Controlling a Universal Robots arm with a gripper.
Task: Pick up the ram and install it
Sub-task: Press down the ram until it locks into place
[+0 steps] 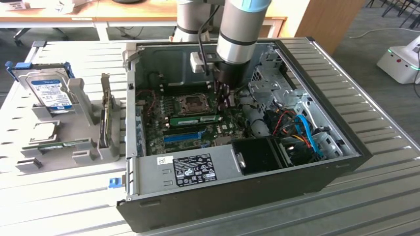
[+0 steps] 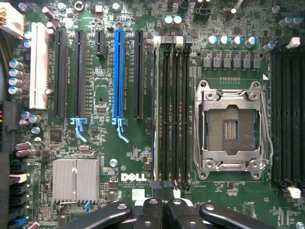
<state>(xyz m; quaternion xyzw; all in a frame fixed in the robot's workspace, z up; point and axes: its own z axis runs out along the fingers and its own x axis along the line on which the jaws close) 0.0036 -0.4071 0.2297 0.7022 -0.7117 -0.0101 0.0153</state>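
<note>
From the exterior view's left, a pale grey plastic rack [image 1: 72,142] sits on the slatted white metal bench [image 1: 52,196], holding parts on edge so they can be taken from above. A boxy silver hard drive with a blue label [image 1: 51,93] stands upright in it, and lower down a thin green stick-shaped board [image 1: 56,145] lies in a slot of the rack; whether that is another memory stick I cannot tell.

Further right lies the black steel computer case [image 1: 262,191], tipped on its side with the panel off, so the green motherboard [image 1: 190,132] faces up. A long, narrow green ram stick [image 1: 194,120] stands on edge on the board, just beside the square metal-framed processor socket [image 1: 194,103] and above the long blue plastic slot [image 1: 182,137]. In the wrist view it shows as a thin pale edge [image 2: 156,109] in the outermost of the black memory slots [image 2: 177,109], seemingly already seated.

The grey and silver robot arm [image 1: 237,34] reaches down into the case. Its black claw [image 2: 163,210] is closed, gripping nothing, hovering over the end of those memory slots.
</note>
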